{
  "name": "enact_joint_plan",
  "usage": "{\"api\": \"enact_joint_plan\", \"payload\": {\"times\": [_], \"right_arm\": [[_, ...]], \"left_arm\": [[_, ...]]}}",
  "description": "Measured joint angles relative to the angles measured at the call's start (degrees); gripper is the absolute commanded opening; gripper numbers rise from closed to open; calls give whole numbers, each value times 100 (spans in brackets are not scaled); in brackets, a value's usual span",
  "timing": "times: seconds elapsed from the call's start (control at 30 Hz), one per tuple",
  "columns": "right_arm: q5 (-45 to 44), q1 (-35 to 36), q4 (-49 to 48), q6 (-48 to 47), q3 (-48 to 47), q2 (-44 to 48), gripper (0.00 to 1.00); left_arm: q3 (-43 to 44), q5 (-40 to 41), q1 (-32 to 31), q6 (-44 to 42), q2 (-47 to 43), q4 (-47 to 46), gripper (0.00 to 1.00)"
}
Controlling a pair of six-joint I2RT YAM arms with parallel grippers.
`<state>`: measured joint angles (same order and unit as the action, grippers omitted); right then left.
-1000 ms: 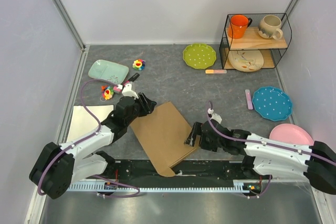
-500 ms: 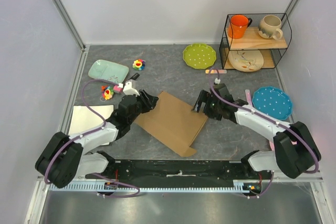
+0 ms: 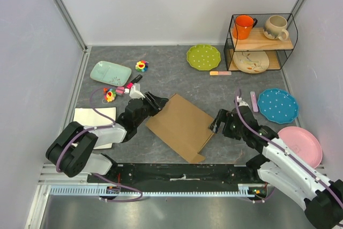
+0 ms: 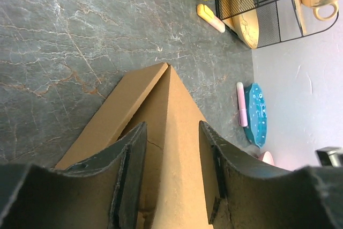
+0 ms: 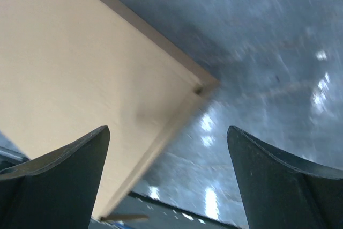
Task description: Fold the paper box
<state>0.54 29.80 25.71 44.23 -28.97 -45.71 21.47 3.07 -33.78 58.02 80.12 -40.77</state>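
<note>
Right pincer (image 3: pixel 214 125) swung back beside paper box (image 3: pixel 182 126), jaws wide apart; left pincer (image 3: pixel 159 102) part open around its edge.

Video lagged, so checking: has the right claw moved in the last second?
Yes. The right claw has shifted right, closer to the blue dotted plate, and stands open beside the paper box's right edge.

Paper box (image 3: pixel 182 125) between left hand (image 3: pixel 157 102), astride its left corner, and right hand (image 3: pixel 216 125), seemingly just beside.
</note>
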Motion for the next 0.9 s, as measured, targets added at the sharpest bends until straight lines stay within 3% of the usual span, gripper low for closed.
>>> {"api": "enact_joint_plan", "payload": {"times": [0.2,0.4,0.53,0.9], "right_arm": [[216,11,520,160,533,463,98],[782,4,-684,629,1191,249,98],[1001,7,-1768,776,1143,-767,98],[1211,-907,-2439,-31,-813,-3630,90]], "left_arm": [[-57,160,-17,273,-11,-17,50],[-37,422,-175,299,-186,245,49],[94,498,-247,219,-214,509,49],[911,1174,-280,-721,-317,2076,56]]}}
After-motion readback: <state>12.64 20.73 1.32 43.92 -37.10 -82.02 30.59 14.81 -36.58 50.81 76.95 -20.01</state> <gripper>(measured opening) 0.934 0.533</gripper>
